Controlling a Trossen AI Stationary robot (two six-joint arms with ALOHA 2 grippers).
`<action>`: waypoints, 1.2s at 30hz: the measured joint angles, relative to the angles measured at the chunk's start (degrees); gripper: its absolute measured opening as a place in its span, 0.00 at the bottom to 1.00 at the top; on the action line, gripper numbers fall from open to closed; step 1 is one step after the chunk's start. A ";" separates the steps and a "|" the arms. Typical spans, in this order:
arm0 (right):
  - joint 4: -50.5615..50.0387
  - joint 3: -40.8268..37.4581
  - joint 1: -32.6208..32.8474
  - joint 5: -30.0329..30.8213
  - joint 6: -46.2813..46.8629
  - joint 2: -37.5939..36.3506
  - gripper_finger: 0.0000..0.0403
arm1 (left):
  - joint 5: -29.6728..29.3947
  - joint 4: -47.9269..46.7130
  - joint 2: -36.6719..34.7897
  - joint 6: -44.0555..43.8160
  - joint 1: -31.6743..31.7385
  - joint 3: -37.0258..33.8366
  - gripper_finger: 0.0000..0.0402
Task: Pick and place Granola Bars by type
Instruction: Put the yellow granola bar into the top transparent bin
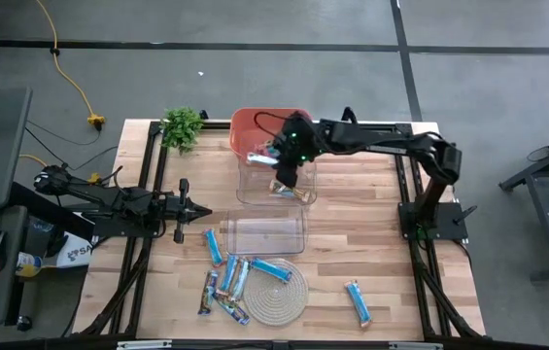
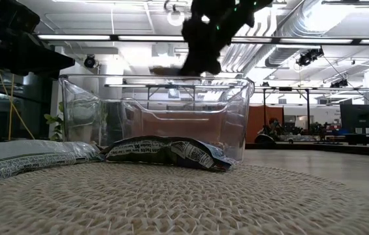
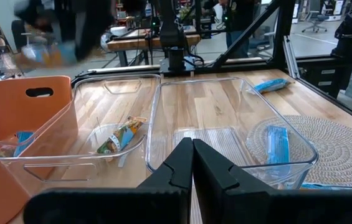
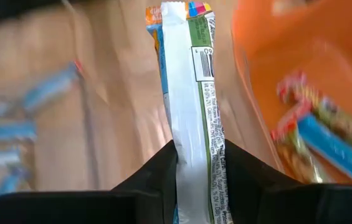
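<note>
High view: right gripper (image 1: 285, 167) is over the far clear bin (image 1: 276, 180), beside the orange bin (image 1: 250, 126). Left gripper (image 1: 199, 213) rests at the table's left, beside the near clear bin (image 1: 267, 234). Loose bars (image 1: 227, 277) lie on and around the coaster (image 1: 284, 292); one blue bar (image 1: 358, 301) lies apart to the right.

Low view: a bar (image 2: 164, 151) lies on the coaster before a clear bin.

Left wrist view: left fingers (image 3: 191, 163) pressed together, empty. A multicoloured bar (image 3: 121, 135) lies in the far clear bin.

Right wrist view: right gripper (image 4: 194, 163) clamps a multicoloured bar (image 4: 187, 93), standing upward from its fingers.
</note>
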 joint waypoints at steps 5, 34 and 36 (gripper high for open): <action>-6.56 0.00 -0.74 0.85 -2.95 2.26 0.23 | 0.00 -0.02 0.02 0.00 0.00 0.01 0.02; -16.84 -0.87 -0.40 1.41 -0.16 8.96 0.23 | 0.00 -0.02 0.02 0.00 0.02 -0.01 0.02; -16.29 -0.87 -0.09 1.64 -0.17 9.41 0.23 | 0.00 0.00 0.01 0.01 0.02 0.01 0.02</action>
